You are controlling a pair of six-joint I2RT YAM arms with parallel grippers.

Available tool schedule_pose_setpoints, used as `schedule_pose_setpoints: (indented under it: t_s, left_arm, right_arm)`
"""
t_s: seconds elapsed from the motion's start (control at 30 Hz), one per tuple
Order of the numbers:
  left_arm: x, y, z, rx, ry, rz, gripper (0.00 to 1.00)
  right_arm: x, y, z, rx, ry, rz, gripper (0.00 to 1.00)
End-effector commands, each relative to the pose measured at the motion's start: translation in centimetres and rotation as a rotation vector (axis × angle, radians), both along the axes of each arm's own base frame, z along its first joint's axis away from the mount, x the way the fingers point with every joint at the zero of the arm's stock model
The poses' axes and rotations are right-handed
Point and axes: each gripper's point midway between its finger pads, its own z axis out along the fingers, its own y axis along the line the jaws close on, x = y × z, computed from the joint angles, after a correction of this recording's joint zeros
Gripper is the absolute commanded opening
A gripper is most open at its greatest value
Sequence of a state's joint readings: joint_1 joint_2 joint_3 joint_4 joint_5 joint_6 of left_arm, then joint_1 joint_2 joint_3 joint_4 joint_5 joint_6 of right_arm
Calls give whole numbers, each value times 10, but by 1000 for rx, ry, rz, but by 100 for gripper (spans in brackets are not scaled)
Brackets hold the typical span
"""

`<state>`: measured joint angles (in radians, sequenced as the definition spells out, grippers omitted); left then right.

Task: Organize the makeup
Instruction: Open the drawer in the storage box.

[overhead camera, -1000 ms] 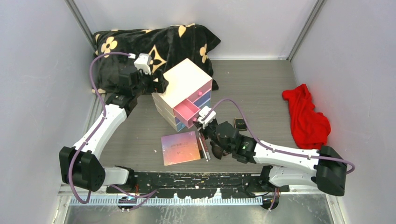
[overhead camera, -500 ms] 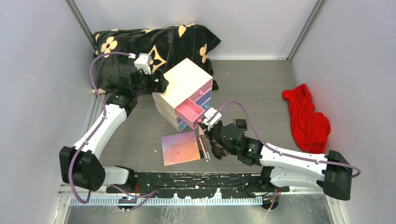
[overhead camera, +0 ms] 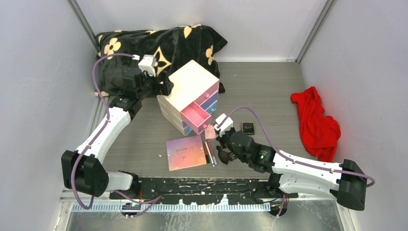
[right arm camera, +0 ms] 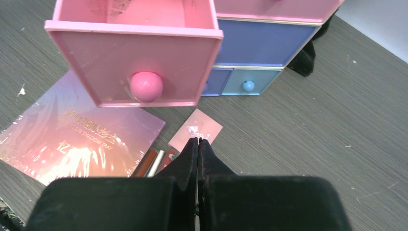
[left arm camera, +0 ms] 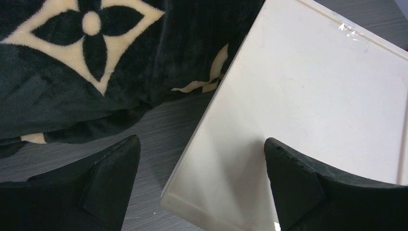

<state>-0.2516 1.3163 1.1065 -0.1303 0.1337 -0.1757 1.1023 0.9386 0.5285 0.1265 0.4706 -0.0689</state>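
Grey tabletop (overhead camera: 269,91) scene: tiny pink square compact (right arm camera: 196,131) lies flat just in front of the pulled-out pink drawer (right arm camera: 134,53), with the right gripper (right arm camera: 198,140) clenched, tips well above the table. Iridescent palette (right arm camera: 72,139) and thin sticks (right arm camera: 154,161) sit just beside. Over on the other side, the left gripper (left arm camera: 200,142) is spread wide over an edge of the cream box (left arm camera: 312,96).

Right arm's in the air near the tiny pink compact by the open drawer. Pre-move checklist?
1. Pink plastic drawer with round knob pulled open: ok.
2. Tiny pink square compact in view, just in front of that drawer: ok.
3. Right end effector open for a grasp: not ok, fingers shut well above the table.
4. Compact actually pinched: no.
5. Left end effector open, straddling a corner of the cream drawer box: ok.
6. Left fingers touching the box: cannot tell.
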Motion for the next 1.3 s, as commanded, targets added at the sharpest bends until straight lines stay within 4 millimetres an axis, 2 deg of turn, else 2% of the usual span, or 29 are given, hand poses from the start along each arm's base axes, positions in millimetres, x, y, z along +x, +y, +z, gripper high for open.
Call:
schedule_pose_setpoints:
  t_s: [0.0,0.1,0.2,0.27,0.37,0.4,0.43,0.57,0.77,0.87,0.97,1.1,1.27]
  left_arm:
    - [-12,15,-51,110,153,23,98]
    - [-12,14,-49,105,147,18,98]
    - [-12,13,-50,104,149,16,99]
    - [-11,13,-49,101,150,15,100]
    - [-10,11,-47,94,146,11,100]
    - [-10,11,-45,91,143,10,100]
    - [-10,11,-45,90,143,9,100]
    - [-12,11,-41,88,135,9,100]
    - [-14,12,-38,82,128,12,100]
    - [-16,12,-36,82,123,10,100]
    - [-16,12,-33,80,117,10,100]
    - [-16,11,-35,74,121,7,100]
    - [-17,11,-35,72,121,6,100]
  right_arm:
    - [7,-13,32,60,-37,-86,2]
    - [13,-30,49,55,-57,-171,16]
    - [18,-54,70,128,-76,-301,39]
    - [19,-67,77,166,-92,-362,62]
    - [19,-72,79,168,-89,-385,91]
    - [19,-70,76,147,-80,-381,98]
    - [20,-68,74,123,-71,-379,100]
    - [24,-62,65,34,-29,-405,100]
    - [27,-62,51,-68,24,-451,100]
    - [22,-65,56,-14,35,-443,98]
    - [15,-65,57,48,47,-405,89]
    - [3,-52,33,77,129,-317,70]
    - [-14,-33,-18,144,271,-245,68]
